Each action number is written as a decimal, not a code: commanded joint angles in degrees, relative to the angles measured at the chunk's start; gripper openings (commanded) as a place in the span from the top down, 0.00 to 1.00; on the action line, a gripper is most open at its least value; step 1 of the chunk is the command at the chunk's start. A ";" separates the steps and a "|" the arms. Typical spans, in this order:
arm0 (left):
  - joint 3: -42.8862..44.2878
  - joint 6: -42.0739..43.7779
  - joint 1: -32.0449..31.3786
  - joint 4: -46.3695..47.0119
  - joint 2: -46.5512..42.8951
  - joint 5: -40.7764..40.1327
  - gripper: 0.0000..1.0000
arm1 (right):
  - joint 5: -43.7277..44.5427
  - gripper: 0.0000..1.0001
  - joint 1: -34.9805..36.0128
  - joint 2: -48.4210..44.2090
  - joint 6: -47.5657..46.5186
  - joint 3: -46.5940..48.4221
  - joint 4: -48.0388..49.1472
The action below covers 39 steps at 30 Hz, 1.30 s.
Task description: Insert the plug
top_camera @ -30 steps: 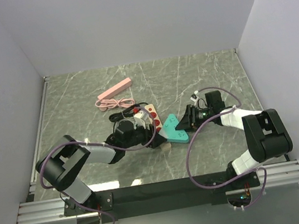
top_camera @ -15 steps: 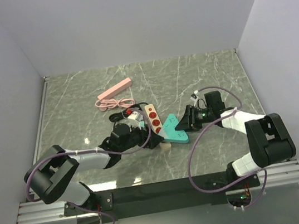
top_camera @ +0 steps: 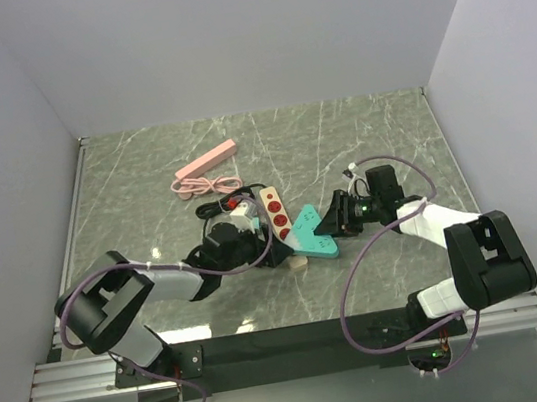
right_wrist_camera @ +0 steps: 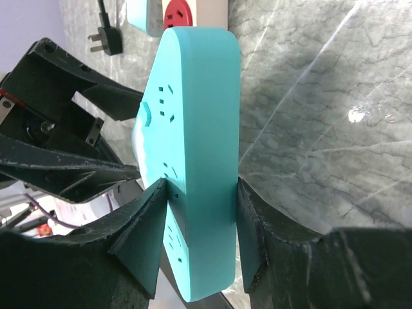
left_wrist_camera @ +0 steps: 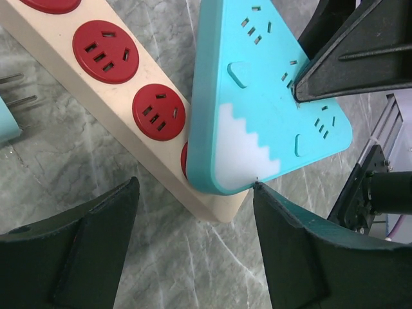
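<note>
**Plug unplugged on the table; teal strip clamped by the right gripper**

A grey-green marbled table (top_camera: 360,137) is seen, walled on three sides, with both arms reaching in from its near edge towards the middle. The left gripper (left_wrist_camera: 194,187) is held open just above the surface. Its jaws are spread to either side of the near end of a beige power strip (top_camera: 274,216), and nothing is gripped between them. The right gripper (right_wrist_camera: 203,187) is closed on the middle of one side of a teal triangular power strip (top_camera: 312,235), with one finger pressed on each face.

The beige power strip is laid at the middle of the table, and its red sockets are turned upward. Its near end is overlapped by an edge of the teal triangular power strip, so that one red socket is partly covered. A pink power strip (top_camera: 208,165) is placed well apart, towards the far left corner.

The black plug (right_wrist_camera: 106,37) is found on the bare table beside the beige power strip. It is seated in no socket.
</note>
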 commanded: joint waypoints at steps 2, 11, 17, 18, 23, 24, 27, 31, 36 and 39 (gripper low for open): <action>2.69 -0.41 -0.15 -1.07 1.91 -3.29 0.24 | 15.69 0.54 1.47 0.92 -4.35 -0.37 -4.01; 5.16 -0.06 -0.23 -2.48 5.77 -1.98 0.25 | 25.63 0.51 4.28 2.76 -5.05 2.01 -10.69; 5.34 -0.59 -0.23 -3.01 8.24 -1.01 0.28 | 28.97 0.46 4.99 -0.13 -4.26 0.95 -12.10; 5.16 -0.76 -0.23 -2.92 8.41 -0.83 0.28 | 28.97 0.44 5.08 -0.40 -4.18 0.86 -11.84; 4.63 -1.38 -0.23 -3.01 8.59 -0.83 0.28 | 30.11 0.32 7.97 -1.28 -3.74 0.51 -11.84; 4.55 -1.38 -0.23 -3.10 8.68 -1.09 0.28 | 30.20 0.32 8.50 -1.54 -3.65 0.34 -11.58; 4.54 -1.64 -0.15 -3.45 9.29 -1.18 0.29 | 29.59 0.31 9.47 -2.25 -3.38 -0.10 -10.61; 4.02 -2.34 -0.14 -2.66 9.56 -1.18 0.30 | 29.59 0.31 10.26 -4.34 -2.77 -0.54 -9.82; 3.40 -2.70 -0.14 -3.19 9.73 -1.80 0.33 | 33.01 0.31 13.68 -10.76 -1.63 -0.11 -11.04; 2.53 -3.40 -0.14 -2.57 9.21 -1.89 0.34 | 36.00 0.31 17.29 -15.33 -0.84 0.95 -11.92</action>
